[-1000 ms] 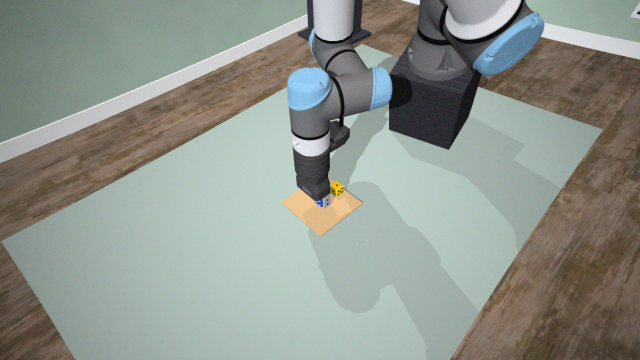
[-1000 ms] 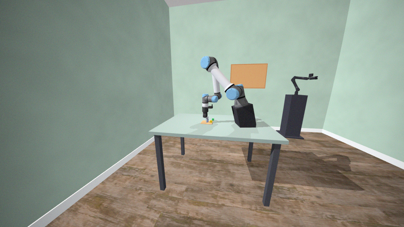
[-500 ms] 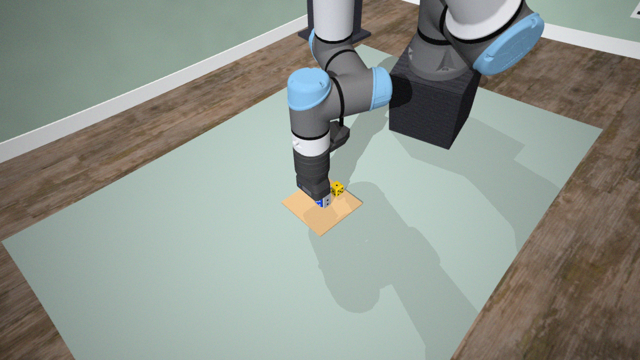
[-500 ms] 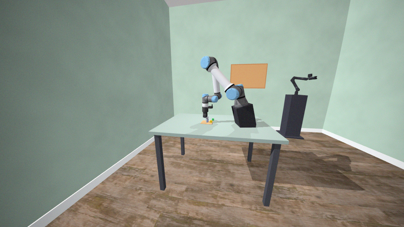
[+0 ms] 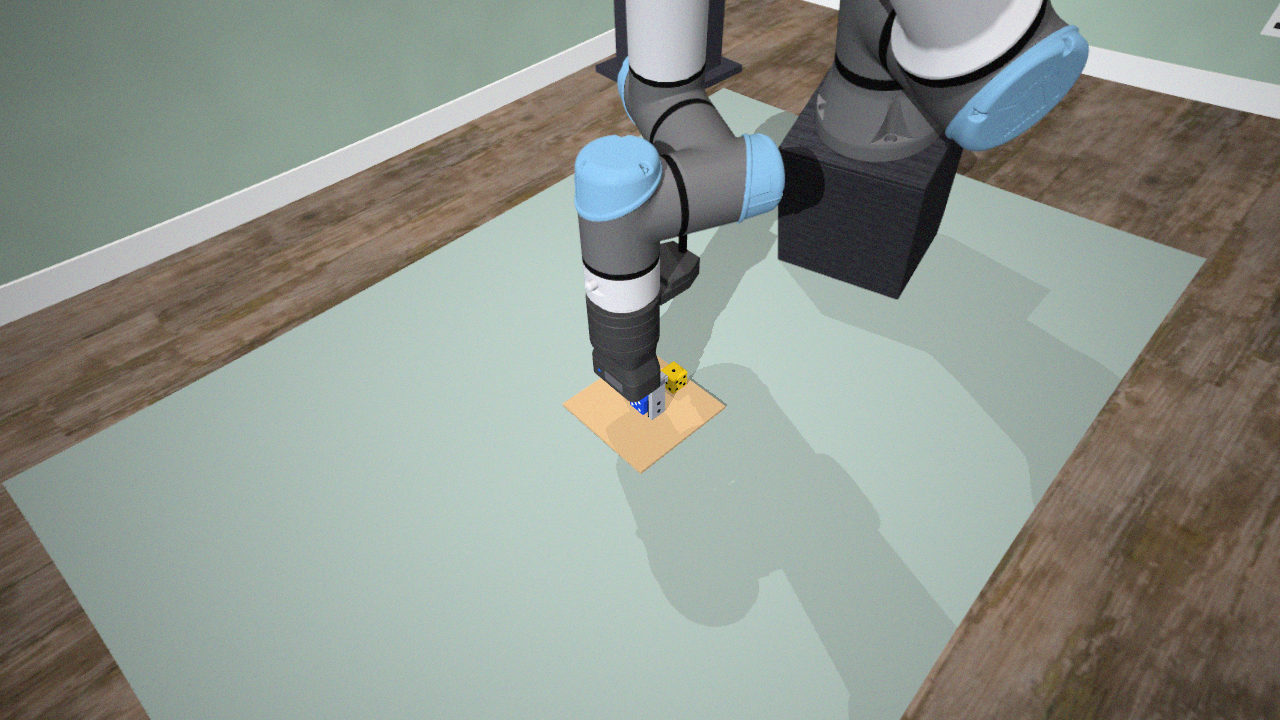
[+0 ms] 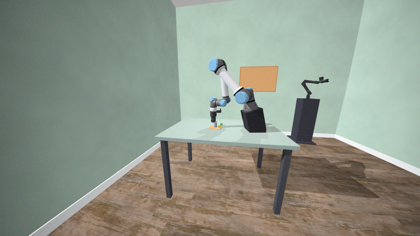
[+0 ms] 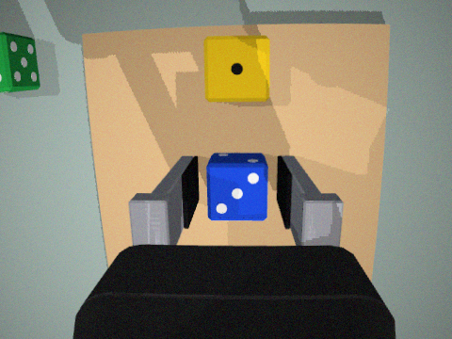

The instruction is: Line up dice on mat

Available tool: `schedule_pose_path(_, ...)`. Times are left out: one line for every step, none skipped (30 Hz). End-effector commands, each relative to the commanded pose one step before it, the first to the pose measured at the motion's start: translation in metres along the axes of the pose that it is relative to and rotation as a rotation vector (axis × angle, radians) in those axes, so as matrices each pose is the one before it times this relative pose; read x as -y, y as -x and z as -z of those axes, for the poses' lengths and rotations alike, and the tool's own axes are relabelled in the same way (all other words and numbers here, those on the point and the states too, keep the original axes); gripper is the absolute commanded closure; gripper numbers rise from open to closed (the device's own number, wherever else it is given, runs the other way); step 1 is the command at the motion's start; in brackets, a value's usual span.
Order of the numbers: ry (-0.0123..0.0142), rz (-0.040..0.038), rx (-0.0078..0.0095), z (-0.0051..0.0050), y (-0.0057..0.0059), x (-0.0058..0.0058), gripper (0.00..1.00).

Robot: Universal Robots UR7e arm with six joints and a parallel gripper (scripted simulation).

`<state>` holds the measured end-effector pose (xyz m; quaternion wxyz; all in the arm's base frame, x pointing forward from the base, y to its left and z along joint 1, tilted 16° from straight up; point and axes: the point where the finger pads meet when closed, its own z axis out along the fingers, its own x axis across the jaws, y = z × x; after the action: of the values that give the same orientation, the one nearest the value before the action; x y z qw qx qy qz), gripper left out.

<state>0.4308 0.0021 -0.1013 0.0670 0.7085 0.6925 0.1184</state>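
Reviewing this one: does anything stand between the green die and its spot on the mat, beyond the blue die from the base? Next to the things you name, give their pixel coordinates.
No other object shows between the green die [image 6: 221, 124] [image 7: 21, 62] and that spot. Only the open gripper [image 5: 646, 407] [image 6: 215, 125] [image 7: 237, 178], around the blue die [image 5: 639, 406] [image 7: 237, 192], would likely obstruct it.
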Motion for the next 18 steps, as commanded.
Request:
schedule_pose_path(0.00117,0.00014,0.00035,0.00028,0.00008,-0.00040,0.21)
schedule_pose_path(0.00000,0.00000,0.00000,0.00000,0.00000,0.00000,0.21)
schedule_pose_path(0.00000,0.00000,0.00000,0.00000,0.00000,0.00000,0.21)
schedule_pose_path(0.00000,0.00000,0.00000,0.00000,0.00000,0.00000,0.21)
schedule_pose_path(0.00000,0.00000,0.00000,0.00000,0.00000,0.00000,0.21)
schedule_pose_path(0.00000,0.00000,0.00000,0.00000,0.00000,0.00000,0.21)
schedule_pose_path(0.00000,0.00000,0.00000,0.00001,0.00000,0.00000,0.21)
schedule_pose_path(0.00000,0.00000,0.00000,0.00000,0.00000,0.00000,0.21)
schedule_pose_path(0.00000,0.00000,0.00000,0.00000,0.00000,0.00000,0.21)
schedule_pose_path(0.00000,0.00000,0.00000,0.00006,0.00000,0.00000,0.21)
schedule_pose_path(0.00000,0.00000,0.00000,0.00016,0.00000,0.00000,0.21)
schedule_pose_path(0.00000,0.00000,0.00000,0.00030,0.00000,0.00000,0.21)
schedule_pose_path(0.00000,0.00000,0.00000,0.00048,0.00000,0.00000,0.21)
schedule_pose_path(0.00000,0.00000,0.00000,0.00068,0.00000,0.00000,0.21)
schedule_pose_path(0.00000,0.00000,0.00000,0.00090,0.00000,0.00000,0.21)
schedule_pose_path(0.00000,0.00000,0.00000,0.00113,0.00000,0.00000,0.21)
schedule_pose_path(0.00000,0.00000,0.00000,0.00138,0.00000,0.00000,0.21)
schedule_pose_path(0.00000,0.00000,0.00000,0.00163,0.00000,-0.00001,0.21)
